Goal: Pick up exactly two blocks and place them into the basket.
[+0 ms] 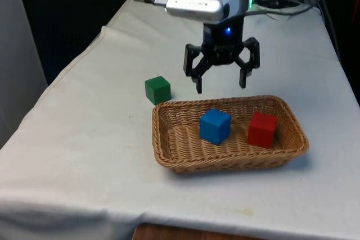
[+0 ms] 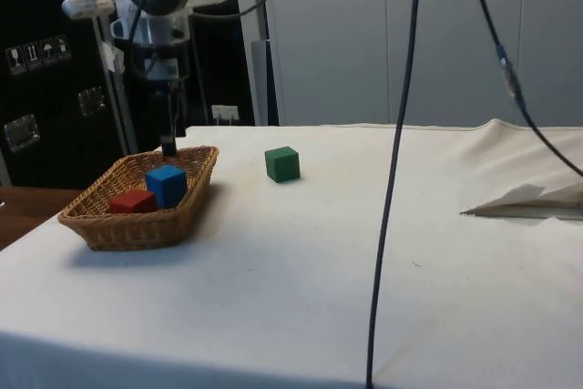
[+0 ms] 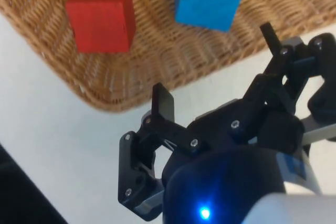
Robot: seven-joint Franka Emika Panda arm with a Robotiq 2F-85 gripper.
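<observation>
2 blocks [image 1: 215, 126] in basket [image 1: 169, 155]

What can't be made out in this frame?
- Red block, side view: partly behind the basket wall.
- Gripper, side view: edge-on, so its opening can't be read there.
- Green block, front view: far faces hidden by its own body.

The white-clothed tabletop [image 1: 84, 155] carries a wicker basket [image 1: 169, 158] towards the edge farthest from the robot, a green block [image 1: 157, 89] just beside the basket's far corner on the front view's left, and cables [image 1: 281, 4] at the robot's end.
</observation>
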